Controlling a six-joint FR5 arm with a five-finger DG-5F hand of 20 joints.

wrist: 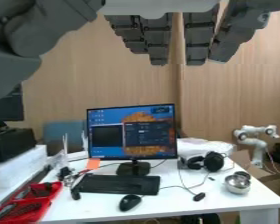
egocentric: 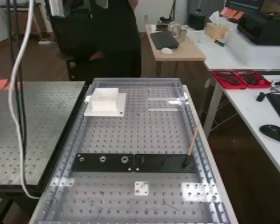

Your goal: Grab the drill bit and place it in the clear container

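Note:
My hand hangs in the wrist view with its fingers extended and apart, nothing between them. In the high view a slender brown rod stands tilted at the right end of a black plate; its lower end is dark, and I cannot tell whether it is the drill bit. Transparent walls edge the far end of the perforated bench, perhaps the clear container. Along the left part of the black plates lie several small round metal pieces.
A white block on a white base sits at the bench's far left. Another perforated table stands to the left, with a pale cable hanging over it. Red trays lie on the white desk at right. A monitor stands on a desk.

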